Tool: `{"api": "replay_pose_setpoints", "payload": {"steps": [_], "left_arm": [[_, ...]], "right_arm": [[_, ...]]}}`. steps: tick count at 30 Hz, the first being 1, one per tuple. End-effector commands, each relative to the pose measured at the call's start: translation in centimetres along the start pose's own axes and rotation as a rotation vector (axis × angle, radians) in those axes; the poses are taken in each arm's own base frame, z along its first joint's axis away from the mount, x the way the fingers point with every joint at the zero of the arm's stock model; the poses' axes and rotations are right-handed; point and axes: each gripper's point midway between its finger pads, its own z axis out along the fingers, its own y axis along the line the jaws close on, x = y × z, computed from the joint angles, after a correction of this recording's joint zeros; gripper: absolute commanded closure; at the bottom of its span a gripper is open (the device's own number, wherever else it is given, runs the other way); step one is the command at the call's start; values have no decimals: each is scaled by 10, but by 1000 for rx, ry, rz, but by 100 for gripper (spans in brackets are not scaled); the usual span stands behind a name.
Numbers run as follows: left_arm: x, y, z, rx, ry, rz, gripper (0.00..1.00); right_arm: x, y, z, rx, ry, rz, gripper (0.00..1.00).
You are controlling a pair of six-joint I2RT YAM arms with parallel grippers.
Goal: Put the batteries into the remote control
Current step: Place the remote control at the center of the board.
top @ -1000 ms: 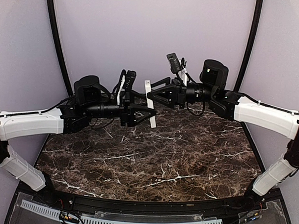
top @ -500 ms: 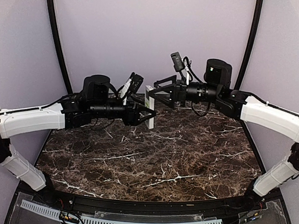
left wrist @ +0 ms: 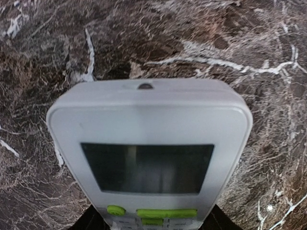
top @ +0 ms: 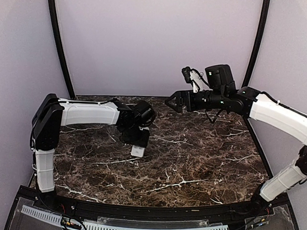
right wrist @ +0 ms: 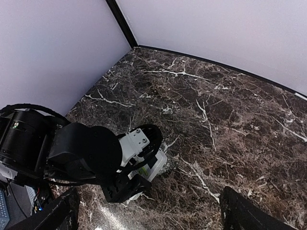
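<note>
Remote control (left wrist: 148, 143) is pinched between the fingers of the left gripper (top: 137, 140), its display (left wrist: 146, 167) and green buttons (left wrist: 165, 212) facing the wrist camera. Its far end reaches past the fingertips, down toward the marble table (top: 202, 162). The hand points steeply downward, which suggests the handset is being brought to or steadied against the surface. Whether the tip touches the marble cannot be told. The right gripper (top: 174, 101) hangs well apart from that hand, raised above the table, fingers spread with nothing between them. It looks kept clear and free for whatever the other hand needs next. Much is hidden. The back of the remote, where the battery bay would be, is turned away from every view. The left fingers are cut off at the lower edge of the wrist view, showing only as dark corners flanking the casing. No batteries can be made out anywhere, so whether they are already inside is beyond telling.
</note>
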Motion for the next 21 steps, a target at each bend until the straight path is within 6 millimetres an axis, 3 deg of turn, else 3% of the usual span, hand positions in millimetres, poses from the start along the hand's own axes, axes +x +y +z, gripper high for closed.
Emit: {"api": "replay_pose_setpoints", "payload": {"steps": [1,7,14,17,21], "left_arm": [[19,10,-2,-81,123,-121,52],[34,11,23,-80,200,-228,36],[48,17,45,-117,250,-273,32],[48,20,44,-133,250,-272,30],[35,22,30,-150,208,-256,28]], "right_arm": [[17,-14,4,60,62,24,2],[22,-15,6,62,78,25,1],[23,-16,7,65,81,21,1],[23,-18,6,74,84,21,1],[23,-21,4,92,84,25,1]]}}
